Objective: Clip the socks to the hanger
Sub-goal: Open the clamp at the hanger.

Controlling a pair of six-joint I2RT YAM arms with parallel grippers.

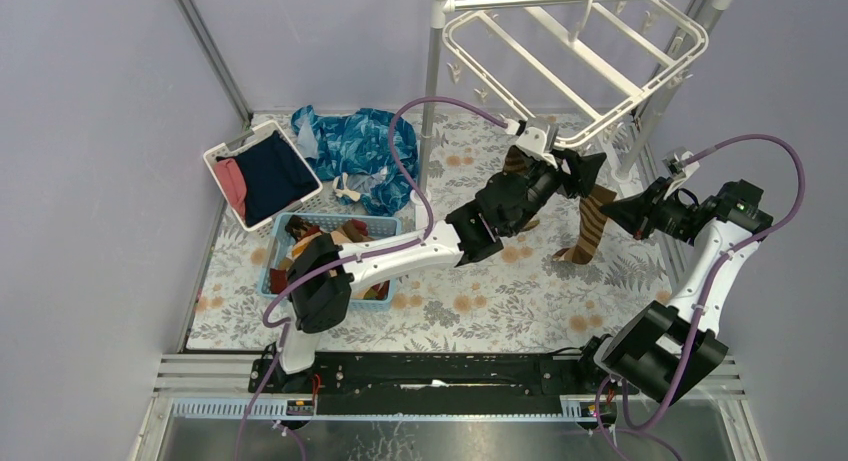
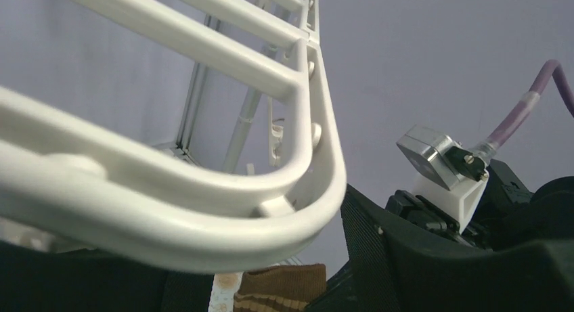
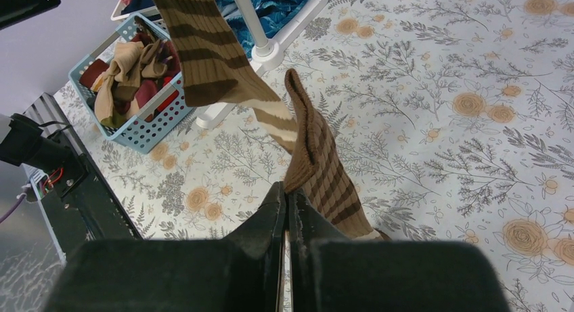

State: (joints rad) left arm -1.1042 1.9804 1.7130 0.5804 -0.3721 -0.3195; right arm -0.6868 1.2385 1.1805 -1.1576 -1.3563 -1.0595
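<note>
One hanger (image 2: pixel 203 237): left fingers (image 2: pixel 369 251) spread open around its corner, right fingers (image 3: pixel 271 217) closed on one striped sock (image 3: pixel 325 176) below it.

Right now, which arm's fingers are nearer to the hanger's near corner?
Left. The left fingers sit directly beneath the rounded corner of the hanger, almost against it. The right fingers, pinched on the striped sock, are off to its right, clear of the frame.

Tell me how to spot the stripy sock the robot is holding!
Find the big white hanger at the top of the overhead view. Just under its near corner, the right end effector pinches a brown sock with dark stripes. It hangs in the air, while other socks lie heaped in the blue basket.
</note>
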